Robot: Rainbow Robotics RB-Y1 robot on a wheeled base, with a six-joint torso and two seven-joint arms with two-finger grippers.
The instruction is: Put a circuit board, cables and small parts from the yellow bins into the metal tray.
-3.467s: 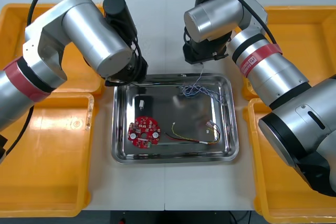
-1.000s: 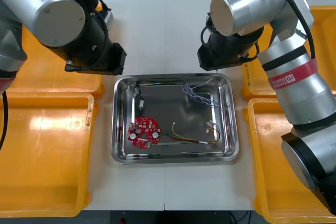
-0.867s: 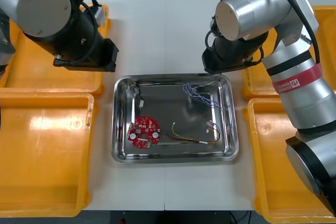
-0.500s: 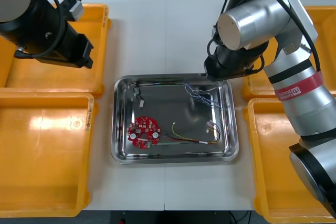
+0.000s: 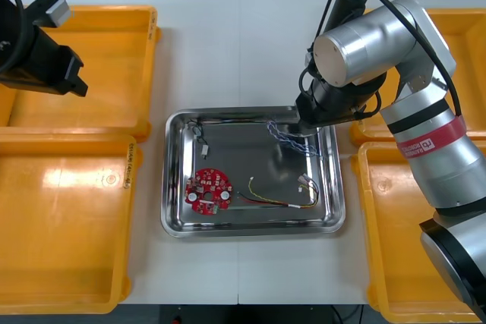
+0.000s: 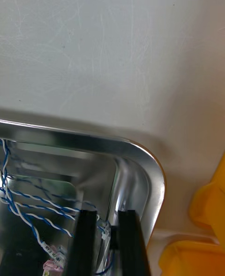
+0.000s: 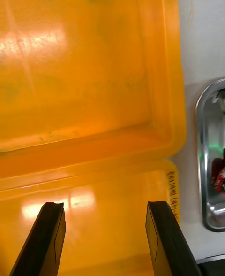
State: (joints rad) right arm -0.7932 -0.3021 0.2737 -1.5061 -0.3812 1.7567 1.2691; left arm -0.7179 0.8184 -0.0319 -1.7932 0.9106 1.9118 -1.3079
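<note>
Letting go of the twisted blue and white cable (image 5: 285, 133) in the far right corner of the metal tray (image 5: 250, 229), the right jaws seem to be settling it there. The next move likely calls for a clean lift. Meanwhile the left jaws hang open above the left yellow bins (image 5: 91, 58).

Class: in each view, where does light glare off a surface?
Front view: white glare on the near left yellow bin. Left wrist view: glare streaks on both bins beyond the open left gripper. Right wrist view: the metal tray's rim gleams beyond the right gripper, partly open around the twisted blue and white cable.
</note>
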